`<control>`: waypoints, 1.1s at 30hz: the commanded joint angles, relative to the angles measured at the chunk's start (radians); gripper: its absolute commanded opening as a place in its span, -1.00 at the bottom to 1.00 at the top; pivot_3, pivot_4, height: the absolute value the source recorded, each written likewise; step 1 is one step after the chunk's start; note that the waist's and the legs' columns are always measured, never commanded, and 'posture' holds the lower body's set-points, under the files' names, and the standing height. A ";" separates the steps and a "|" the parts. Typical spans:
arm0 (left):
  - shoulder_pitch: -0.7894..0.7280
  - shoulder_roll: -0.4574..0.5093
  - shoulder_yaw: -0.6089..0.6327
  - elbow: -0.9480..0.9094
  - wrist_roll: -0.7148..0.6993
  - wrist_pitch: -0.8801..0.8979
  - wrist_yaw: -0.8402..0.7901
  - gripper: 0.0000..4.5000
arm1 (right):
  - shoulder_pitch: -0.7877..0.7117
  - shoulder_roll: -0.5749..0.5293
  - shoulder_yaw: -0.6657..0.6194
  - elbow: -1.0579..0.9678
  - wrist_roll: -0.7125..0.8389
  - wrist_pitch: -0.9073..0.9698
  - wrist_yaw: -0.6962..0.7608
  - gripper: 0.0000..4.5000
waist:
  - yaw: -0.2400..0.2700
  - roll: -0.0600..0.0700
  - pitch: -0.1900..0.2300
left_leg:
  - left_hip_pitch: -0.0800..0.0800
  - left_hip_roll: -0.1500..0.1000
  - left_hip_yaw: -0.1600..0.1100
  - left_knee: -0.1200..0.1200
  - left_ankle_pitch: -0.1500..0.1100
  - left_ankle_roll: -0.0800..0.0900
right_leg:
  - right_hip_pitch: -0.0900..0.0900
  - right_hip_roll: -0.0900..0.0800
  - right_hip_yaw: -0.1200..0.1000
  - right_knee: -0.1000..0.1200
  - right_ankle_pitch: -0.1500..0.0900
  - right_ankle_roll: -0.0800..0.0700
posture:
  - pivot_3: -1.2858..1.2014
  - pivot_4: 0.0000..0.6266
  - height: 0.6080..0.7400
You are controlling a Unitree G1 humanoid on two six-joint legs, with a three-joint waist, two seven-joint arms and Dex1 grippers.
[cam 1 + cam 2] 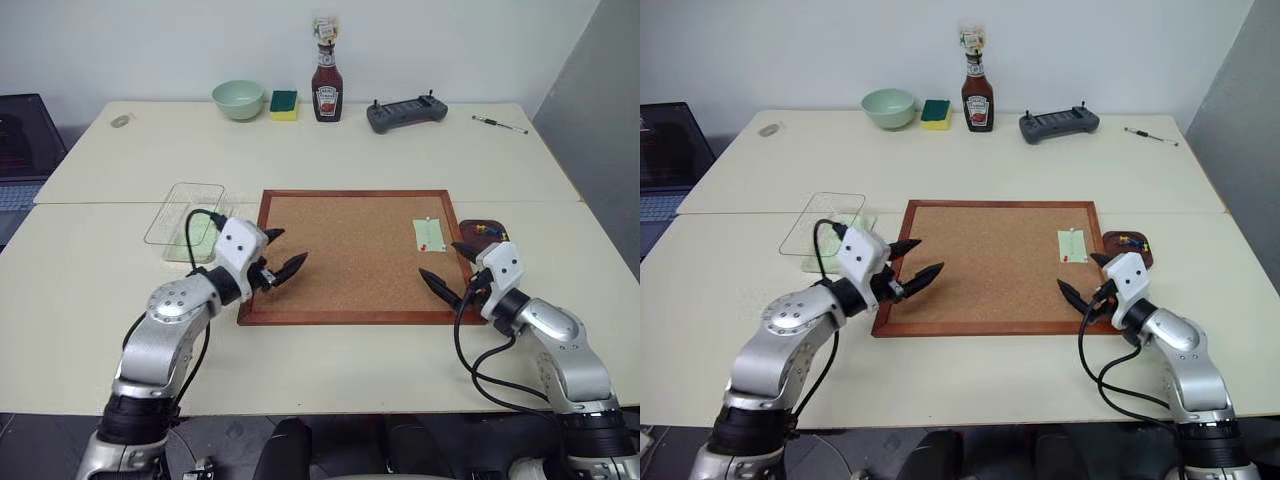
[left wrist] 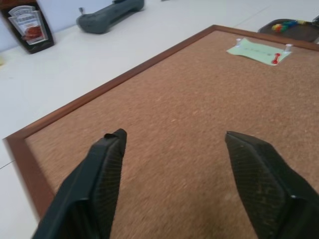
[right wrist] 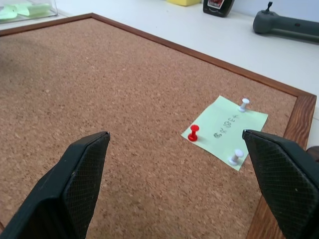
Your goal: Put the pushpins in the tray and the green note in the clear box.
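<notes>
Cork board [image 1: 350,255] lies under both level grippers, left [image 1: 283,264] and right [image 1: 447,272], jaws apart, empty.

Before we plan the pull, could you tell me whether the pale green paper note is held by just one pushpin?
No: three pushpins, one red and two white, pin the pale green paper note to the cork board.

The writing on the green note [image 3: 225,131] is being shown large enough to be read; at three o'clock, the tray [image 3: 313,151] is being cut off.
</notes>
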 commanded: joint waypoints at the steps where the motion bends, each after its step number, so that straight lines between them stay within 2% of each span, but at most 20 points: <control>1: -0.087 -0.038 -0.066 0.088 0.027 -0.065 -0.053 0.06 | 0.005 0.006 -0.013 -0.075 0.017 0.016 -0.014 1.00 | 0.000 0.000 0.000 | 0.000 0.000 0.000 0.000 0.000 0.000 | 0.000 0.000 0.000 0.000 0.000 0.000 | 0.03 -0.52 1.00; 6: -0.178 -0.106 -0.127 0.243 0.071 -0.135 -0.075 -0.35 | 0.009 0.013 -0.017 -0.094 0.011 0.036 -0.025 1.00 | -0.001 0.000 0.000 | 0.000 0.000 0.000 0.000 0.000 0.000 | 0.000 0.000 0.000 0.000 0.000 0.000 | 0.03 -0.52 1.00; 14: -0.264 -0.192 -0.155 0.423 0.104 -0.198 -0.096 -0.98 | 0.026 0.016 -0.010 -0.132 0.009 0.056 -0.037 1.00 | -0.001 0.000 0.000 | 0.000 0.000 0.000 0.000 0.000 0.000 | 0.000 0.000 0.000 0.000 0.000 0.000 | 0.03 -0.52 1.00; 25: -0.282 -0.238 -0.188 0.589 0.177 -0.240 -0.108 -0.98 | -0.016 0.008 -0.015 -0.141 0.010 0.141 -0.064 1.00 | -0.001 0.000 0.000 | 0.000 -0.001 0.000 0.000 0.000 0.000 | 0.000 0.000 0.000 0.000 0.000 0.000 | 0.03 -0.52 1.00; 30: -0.274 -0.238 -0.209 0.632 0.209 -0.269 -0.126 -0.98 | -0.128 0.007 -0.019 -0.069 0.017 0.250 -0.085 1.00 | -0.002 0.001 -0.001 | 0.001 -0.001 0.000 0.001 0.000 0.000 | 0.001 0.000 0.000 0.000 0.000 0.000 | 0.03 -0.52 1.00; 33: -0.272 -0.245 -0.209 0.638 0.215 -0.273 -0.127 -0.98 | -0.233 0.016 -0.014 0.030 0.018 0.288 -0.082 1.00 | -0.001 0.002 -0.001 | 0.008 -0.001 0.000 0.000 0.000 0.000 | 0.007 0.000 0.001 -0.001 0.000 0.000 | 0.03 -0.52 1.00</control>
